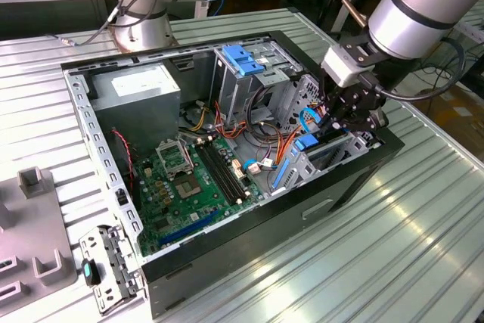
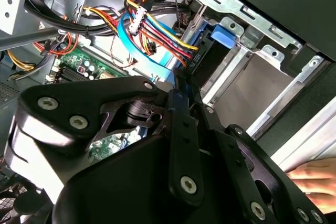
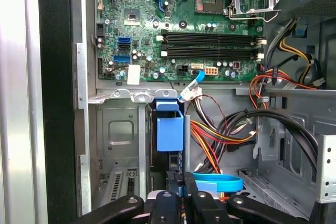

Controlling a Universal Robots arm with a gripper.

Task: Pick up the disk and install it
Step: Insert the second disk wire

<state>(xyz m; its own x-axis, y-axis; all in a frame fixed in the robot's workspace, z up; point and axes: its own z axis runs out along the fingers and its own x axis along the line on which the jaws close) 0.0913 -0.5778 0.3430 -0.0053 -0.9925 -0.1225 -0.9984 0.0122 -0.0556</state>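
The disk (image 1: 306,144) stands on edge in the metal bay at the side of the open computer case on the exterior view's right. Its blue carrier tab (image 3: 169,129) faces the motherboard. In the second wrist view the disk (image 2: 202,61) shows a dark side beside the blue tab. My gripper (image 1: 333,132) reaches down into the case right at the bay. Its black fingers (image 3: 169,203) are drawn close together on the disk's near edge in both wrist views, and the gripper (image 2: 181,90) touches the blue rail.
Red, yellow and orange cables (image 2: 152,30) and a blue flat cable (image 3: 218,182) crowd the space beside the bay. The motherboard (image 1: 197,179), a grey box (image 1: 140,88) and a tall cage with a light-blue flap (image 1: 242,58) share the case. A person's hand (image 2: 315,177) rests outside the case.
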